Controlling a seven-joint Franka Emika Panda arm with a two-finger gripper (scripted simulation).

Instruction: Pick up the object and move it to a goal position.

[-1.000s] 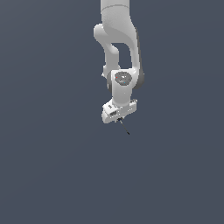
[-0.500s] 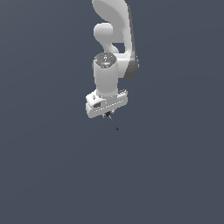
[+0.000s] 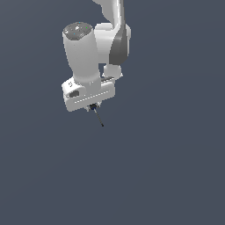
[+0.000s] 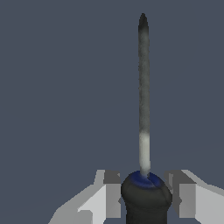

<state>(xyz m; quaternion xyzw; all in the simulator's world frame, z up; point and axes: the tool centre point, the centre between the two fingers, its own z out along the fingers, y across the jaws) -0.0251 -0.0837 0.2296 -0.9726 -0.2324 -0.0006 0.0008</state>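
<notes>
Pincer: white pincer (image 3: pixel 93 107) hangs under the arm's wrist, fingers drawn in close on a dark rounded handle; in the wrist view 1 finger sits on each side of that handle, touching it or very nearly so.
Held thing: the object (image 4: pixel 143 100), a thin needle-like stick with a dark bulbous handle and a blue collar, clamped at the handle end.
Object position: in the exterior view the object (image 3: pixel 99 118) juts down from the fingertips and slants toward the exterior view's right, its tip free in open space.
Why held this way: my judgement is that gripping the thick handle gives the fingers something wide enough to close on, while the thin shaft would likely slip or pivot.
Tilt: the slant suggests the stick sits slightly skewed in the grip, so a fast move could let it rotate.
Surface: uniform grey ground all round; no edge or goal marker can be made out.
Containers: none visible.
Task stage: judged as carrying, with the goal position not shown.
</notes>
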